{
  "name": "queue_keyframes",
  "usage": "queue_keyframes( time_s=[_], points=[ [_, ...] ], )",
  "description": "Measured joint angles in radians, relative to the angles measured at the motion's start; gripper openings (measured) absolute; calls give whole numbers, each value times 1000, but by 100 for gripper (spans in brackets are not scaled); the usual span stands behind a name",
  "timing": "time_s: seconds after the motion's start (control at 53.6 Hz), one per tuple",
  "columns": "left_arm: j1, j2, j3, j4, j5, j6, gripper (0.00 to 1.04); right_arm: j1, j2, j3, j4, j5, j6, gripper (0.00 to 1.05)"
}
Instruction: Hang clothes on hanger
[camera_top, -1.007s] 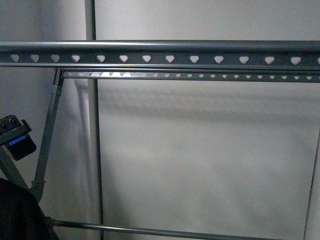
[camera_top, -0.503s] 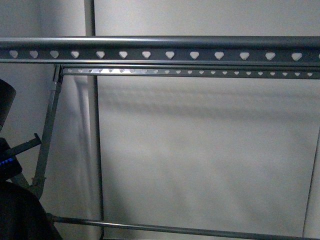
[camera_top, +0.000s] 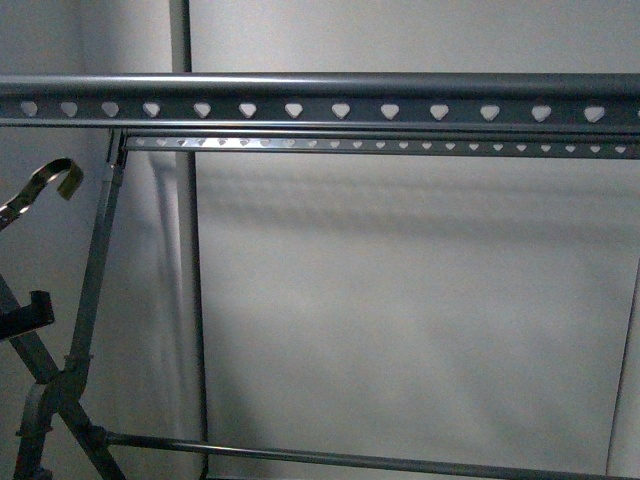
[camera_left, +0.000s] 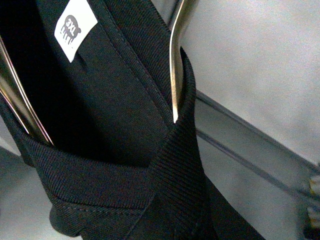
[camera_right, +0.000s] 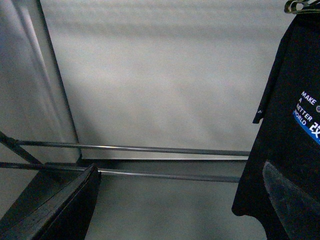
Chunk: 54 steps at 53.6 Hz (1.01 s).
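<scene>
Grey rack spans the front view. Black T-shirt, gone from that view's lower-left corner, hangs near the wide-open, empty right gripper. Left gripper: spread cannot be told. Metal hook newly appears at left.

A black T-shirt with white "MAKE" and "WORLD" lettering hangs full length, its ribbed collar carrying a 3XL tag. The grey metal rack stands upright, two heart-punched rails running level across its top.
</scene>
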Motion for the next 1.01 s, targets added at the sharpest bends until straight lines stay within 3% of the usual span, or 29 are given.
queue_keyframes(
  time_s=[0.242,0.28,0.41,0.466,0.541,0.597,0.634,0.765,0.895,1.007],
  points=[
    [72,-222,-32,-224,487,346,4,0,0,0,0,0,0,97],
    [93,-241,-16,-271,602,429,4,0,0,0,0,0,0,97],
    [156,-220,77,-349,862,630,4,0,0,0,0,0,0,97],
    [180,-183,146,-421,968,747,4,0,0,0,0,0,0,97],
    [200,-106,269,-626,1109,980,4,0,0,0,0,0,0,97],
    [201,-55,339,-741,1137,1123,4,0,0,0,0,0,0,97],
    [193,15,430,-882,1148,1316,4,0,0,0,0,0,0,97],
    [143,148,584,-1041,1147,1532,4,0,0,0,0,0,0,97],
    [51,235,698,-966,1144,1579,4,0,0,0,0,0,0,97],
    [-20,258,716,-784,1106,1577,4,0,0,0,0,0,0,97]
  ],
)
